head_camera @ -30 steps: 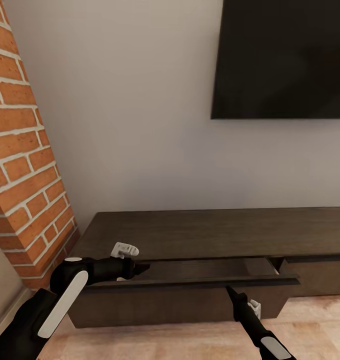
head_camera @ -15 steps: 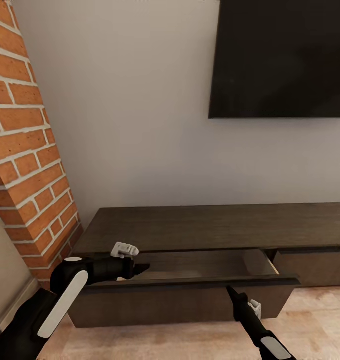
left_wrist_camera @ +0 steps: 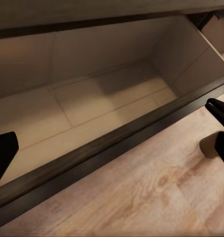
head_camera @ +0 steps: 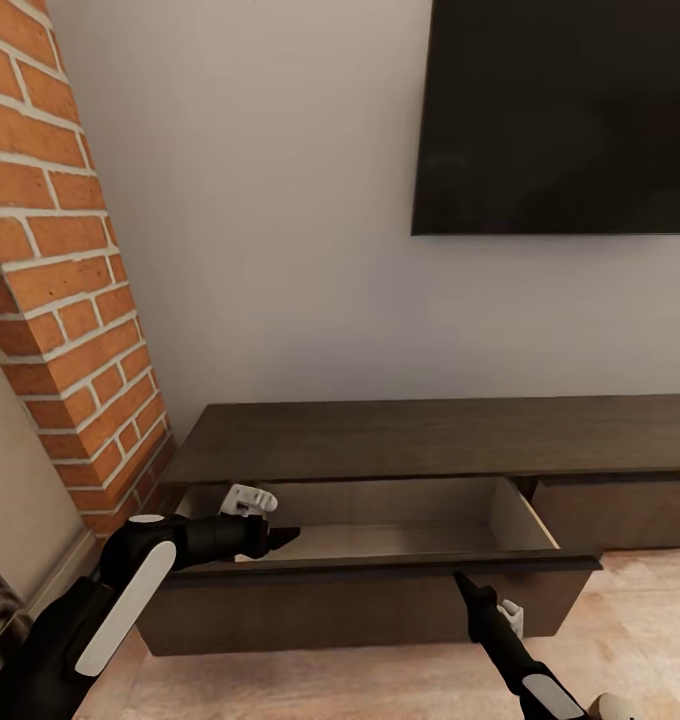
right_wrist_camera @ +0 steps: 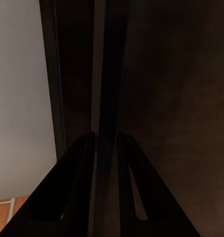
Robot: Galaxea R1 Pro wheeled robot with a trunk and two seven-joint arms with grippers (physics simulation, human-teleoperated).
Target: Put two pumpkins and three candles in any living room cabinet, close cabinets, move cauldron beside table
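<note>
The long dark brown cabinet [head_camera: 430,435] stands against the wall. One drawer [head_camera: 380,575] is pulled out, showing its bare pale beige inside [left_wrist_camera: 92,103]. My right gripper [head_camera: 459,580] is shut on the top rim of the drawer front, and the dark rim [right_wrist_camera: 108,74] runs between its fingers [right_wrist_camera: 82,148]. My left gripper [head_camera: 283,537] hangs open over the left part of the drawer, its fingers [left_wrist_camera: 218,111] spread wide with nothing between them. A small tan stub, perhaps a candle [head_camera: 610,708], lies on the floor at the lower right; the candle [left_wrist_camera: 209,145] also shows past the left gripper's finger.
A red brick chimney [head_camera: 60,280] rises at the left, close to the cabinet's end. A black TV [head_camera: 560,115] hangs on the wall above. Another drawer front [head_camera: 620,512] sits to the right of the pulled-out one. Light wood floor [head_camera: 640,620] lies in front.
The drawer has come much further out, from a narrow gap to its full beige inside. The whole view has shifted, so the camera moved. Both grippers keep their places in the picture.
</note>
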